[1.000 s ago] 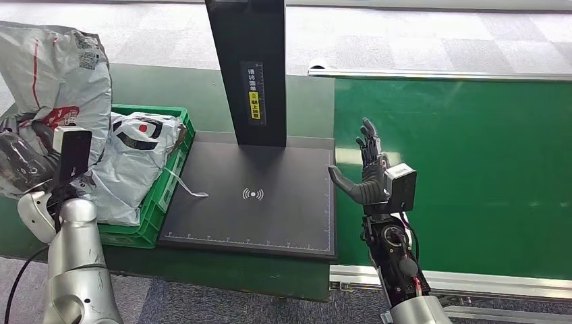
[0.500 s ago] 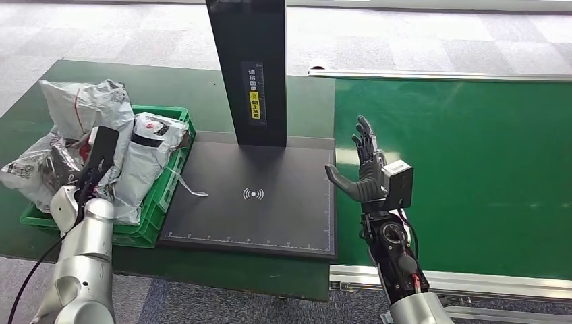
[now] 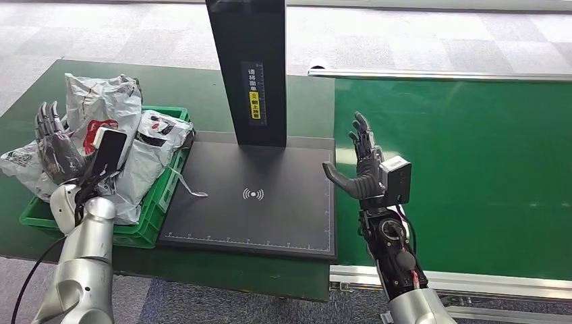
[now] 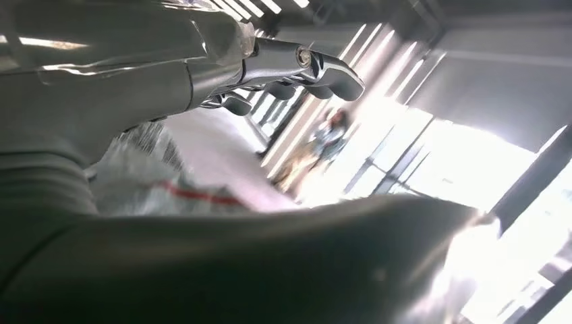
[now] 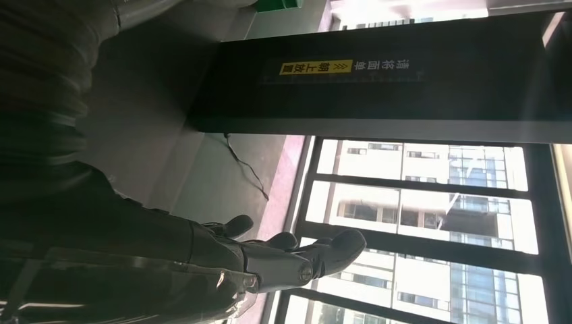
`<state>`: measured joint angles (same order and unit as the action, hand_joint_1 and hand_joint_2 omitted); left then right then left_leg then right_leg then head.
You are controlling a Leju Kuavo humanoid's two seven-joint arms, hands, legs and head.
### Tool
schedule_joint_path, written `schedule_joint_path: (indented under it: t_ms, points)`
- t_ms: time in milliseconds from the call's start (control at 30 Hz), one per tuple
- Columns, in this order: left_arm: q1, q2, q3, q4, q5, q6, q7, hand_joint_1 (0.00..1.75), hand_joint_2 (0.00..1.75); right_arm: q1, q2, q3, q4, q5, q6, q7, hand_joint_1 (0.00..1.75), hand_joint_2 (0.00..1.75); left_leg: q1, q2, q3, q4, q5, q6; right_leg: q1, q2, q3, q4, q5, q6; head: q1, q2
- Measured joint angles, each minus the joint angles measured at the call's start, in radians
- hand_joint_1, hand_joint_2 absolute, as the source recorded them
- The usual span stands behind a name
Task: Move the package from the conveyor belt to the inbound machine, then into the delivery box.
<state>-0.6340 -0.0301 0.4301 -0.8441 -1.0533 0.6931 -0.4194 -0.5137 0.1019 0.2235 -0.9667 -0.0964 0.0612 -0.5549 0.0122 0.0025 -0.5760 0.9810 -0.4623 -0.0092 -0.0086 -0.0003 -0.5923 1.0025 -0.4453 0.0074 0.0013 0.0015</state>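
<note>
On the far left I see my left hand (image 3: 54, 145) raised above the near left corner of the green crate (image 3: 150, 212), fingers spread and upright, holding nothing; the left wrist view shows those fingers (image 4: 297, 64) stretched out with a crumpled grey bag behind them. Just beside the hand, the grey poly mailer package (image 3: 101, 111) with red marking stands on top of the pile in the crate, leaning on a second white bag with black and red print (image 3: 152, 145); another grey bag (image 3: 23, 169) spills over the crate's left edge. I cannot tell whether the hand touches the package. To the right of the crate lies the black scanner pad (image 3: 256, 202) of the inbound machine, with its dark upright post (image 3: 248, 67) carrying a yellow label. Further right, my right hand (image 3: 361, 169) hovers at the pad's right edge, open, fingers extended upward, thumb out toward the pad, empty. Beyond it runs the green conveyor belt (image 3: 472, 175).
</note>
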Motion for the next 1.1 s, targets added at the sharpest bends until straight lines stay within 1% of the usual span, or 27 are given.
schedule_joint_path:
  t_ms: [100,200,300,400,467,567,633,733,767,800,833,900,967,1033,1067,1100]
  points:
    - [0.006,-0.046,0.103,-0.104,-0.034,0.000,-0.154,0.00,0.00,-0.002,0.002,0.004,0.000,-0.006,0.000,-0.005,0.00,1.75,0.000,0.001,0.000,0.000,0.000,0.000,0.000,0.000,0.000,0.000,0.000,0.000,0.000,0.000]
    - [0.009,-0.085,0.196,-0.192,-0.033,0.000,-0.247,0.00,0.00,-0.005,0.005,0.006,0.000,-0.012,0.000,-0.012,0.00,1.75,0.000,0.001,0.000,0.000,0.000,0.000,0.000,0.000,0.000,0.000,0.000,0.000,0.000,0.000]
    - [0.024,-0.112,0.232,-0.289,0.036,0.001,-0.273,0.00,0.00,-0.006,0.006,0.008,0.000,-0.015,0.000,-0.015,0.00,1.75,0.000,0.001,0.000,0.000,0.000,0.000,0.000,0.000,0.000,0.000,0.000,0.000,0.000,0.000]
    - [0.043,-0.135,0.227,-0.385,0.123,0.002,-0.277,0.00,0.00,-0.008,0.007,0.011,0.000,-0.018,-0.001,-0.017,0.00,1.75,0.000,0.001,0.000,0.000,0.000,0.000,0.000,0.000,0.000,0.000,0.000,0.000,0.000,0.000]
    - [0.056,-0.151,0.209,-0.432,0.186,0.002,-0.280,0.00,0.00,-0.010,0.007,0.013,0.000,-0.019,-0.002,-0.019,0.00,1.75,0.000,0.000,0.000,0.000,0.000,0.000,0.000,0.000,0.000,0.000,0.000,0.000,0.000,0.000]
    - [0.076,-0.163,0.145,-0.447,0.328,0.002,-0.281,0.00,0.00,-0.011,0.007,0.014,0.000,-0.026,-0.003,-0.019,0.00,1.75,0.000,-0.001,0.000,0.000,0.000,0.000,0.000,0.000,0.000,0.000,0.000,0.000,0.000,0.000]
    - [0.092,-0.165,0.071,-0.430,0.414,0.002,-0.281,0.00,0.00,-0.011,0.007,0.014,0.000,-0.031,-0.005,-0.013,0.00,1.75,0.000,-0.001,0.000,0.000,0.000,0.000,0.000,0.000,0.000,0.000,0.000,0.000,0.000,0.000]
    - [0.108,-0.165,-0.059,-0.379,0.453,-0.014,-0.266,0.00,0.00,-0.012,0.007,0.015,0.004,-0.036,-0.008,0.006,0.00,1.75,0.000,-0.001,0.000,0.000,0.000,0.000,0.000,-0.001,0.000,0.000,0.000,0.000,0.000,0.000]
    - [0.112,-0.164,-0.105,-0.358,0.481,-0.041,-0.253,0.00,0.00,-0.012,0.007,0.017,0.007,-0.039,-0.009,0.012,0.00,1.75,0.000,-0.001,0.000,0.000,0.000,0.000,0.000,0.000,0.000,0.000,0.000,0.000,0.000,0.000]
    - [0.116,-0.164,-0.154,-0.335,0.531,-0.087,-0.238,0.00,0.00,-0.013,0.007,0.018,0.011,-0.044,-0.009,0.016,0.00,1.75,0.000,-0.001,0.000,0.000,0.000,0.000,0.000,0.000,0.000,0.000,0.000,0.000,0.000,0.000]
    - [0.119,-0.164,-0.205,-0.312,0.603,-0.155,-0.220,0.00,0.00,-0.015,0.007,0.020,0.016,-0.052,-0.005,0.021,0.00,1.75,0.000,-0.001,0.000,0.000,0.000,0.000,0.000,-0.001,0.000,0.000,0.000,0.000,0.000,0.000]
    - [0.127,-0.163,-0.303,-0.266,0.767,-0.322,-0.188,0.00,0.00,-0.021,0.005,0.023,0.030,-0.073,0.012,0.031,0.00,1.75,0.000,-0.001,0.000,0.000,0.000,0.000,0.000,0.000,0.000,0.000,0.000,0.000,0.000,0.000]
    - [0.131,-0.162,-0.386,-0.224,0.905,-0.484,-0.169,0.00,0.87,-0.028,0.001,0.025,0.046,-0.089,0.032,0.037,0.00,1.75,0.000,0.000,0.000,0.000,0.000,0.000,0.000,0.000,0.000,0.000,0.000,0.000,0.000,0.000]
    - [0.132,-0.157,-0.461,-0.186,0.989,-0.621,-0.163,0.00,1.75,-0.035,-0.005,0.029,0.062,-0.093,0.040,0.038,0.00,1.75,0.000,0.000,0.000,0.000,0.000,0.000,0.000,0.000,0.000,0.000,0.000,0.000,0.000,0.000]
    - [0.132,-0.153,-0.496,-0.170,1.013,-0.681,-0.165,0.00,1.75,-0.038,-0.008,0.032,0.069,-0.091,0.040,0.038,0.00,1.75,0.000,0.000,0.000,0.000,0.000,0.000,0.000,0.000,0.000,0.000,0.000,0.000,0.000,0.000]
    - [0.132,-0.151,-0.514,-0.162,1.022,-0.710,-0.166,0.00,1.75,-0.040,-0.009,0.034,0.072,-0.090,0.040,0.038,0.00,1.75,0.000,0.000,0.000,0.000,0.000,0.000,0.000,0.000,0.000,0.000,0.000,0.000,0.000,0.000]
